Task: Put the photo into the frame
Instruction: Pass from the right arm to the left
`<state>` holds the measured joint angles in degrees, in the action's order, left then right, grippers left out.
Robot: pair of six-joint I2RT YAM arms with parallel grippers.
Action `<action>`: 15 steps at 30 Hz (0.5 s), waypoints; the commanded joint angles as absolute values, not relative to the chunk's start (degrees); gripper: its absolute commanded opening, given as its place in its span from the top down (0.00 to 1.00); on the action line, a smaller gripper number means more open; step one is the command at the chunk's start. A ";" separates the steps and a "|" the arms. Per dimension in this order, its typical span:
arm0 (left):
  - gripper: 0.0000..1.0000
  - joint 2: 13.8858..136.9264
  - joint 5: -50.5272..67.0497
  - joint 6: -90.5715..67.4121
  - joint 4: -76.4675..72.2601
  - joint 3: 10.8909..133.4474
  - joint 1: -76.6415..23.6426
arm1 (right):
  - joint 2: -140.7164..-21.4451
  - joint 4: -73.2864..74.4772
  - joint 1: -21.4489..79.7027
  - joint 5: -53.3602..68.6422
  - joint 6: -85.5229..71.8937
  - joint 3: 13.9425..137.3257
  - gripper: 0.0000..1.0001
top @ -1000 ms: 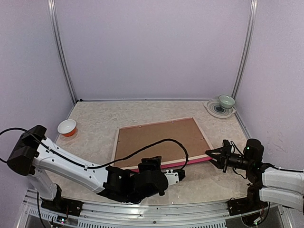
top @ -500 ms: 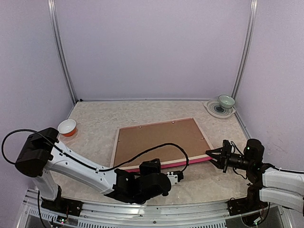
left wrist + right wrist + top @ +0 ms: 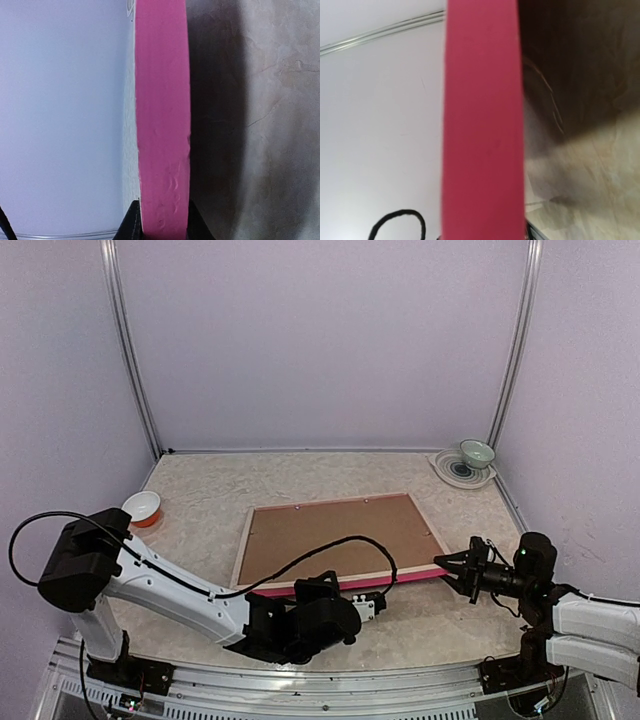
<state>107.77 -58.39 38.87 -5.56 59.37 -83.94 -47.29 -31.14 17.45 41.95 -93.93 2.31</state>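
Well to the left of the frame (image 3: 405,578) sits an orange bowl (image 3: 141,507); it should not trouble you. On the frame's near pink edge, left of its middle, your left gripper (image 3: 320,587) has its fingers (image 3: 131,225) pressed against both faces of the rim, a pinch that looks shallow.

The frame lies back up, its brown backing board (image 3: 335,535) showing, and the near edge looks tipped up off the table. The photo is nowhere in view. At the frame's near right corner, your right gripper (image 3: 452,568) is closed on the rim.

I judge you are holding the frame still with both arms, the right about to let go, so keep that near edge level. Mind the green bowl (image 3: 477,452) beyond the frame's far right corner.
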 commanded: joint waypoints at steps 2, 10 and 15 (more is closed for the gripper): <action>1.00 106.70 -56.62 40.46 -7.23 59.67 -83.76 | -47.50 -34.88 17.67 42.12 -90.50 3.65 0.83; 1.00 104.06 -55.12 39.28 -5.33 62.03 -83.11 | -47.42 -21.54 17.67 40.27 -79.64 8.67 0.16; 1.00 101.87 -54.59 38.02 -3.10 64.61 -82.31 | -46.93 -11.60 17.68 37.48 -70.92 12.21 0.01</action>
<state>106.59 -55.42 40.42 -1.91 60.69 -83.02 -47.75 -20.49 17.45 40.32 -80.34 9.06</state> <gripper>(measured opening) 0.204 0.968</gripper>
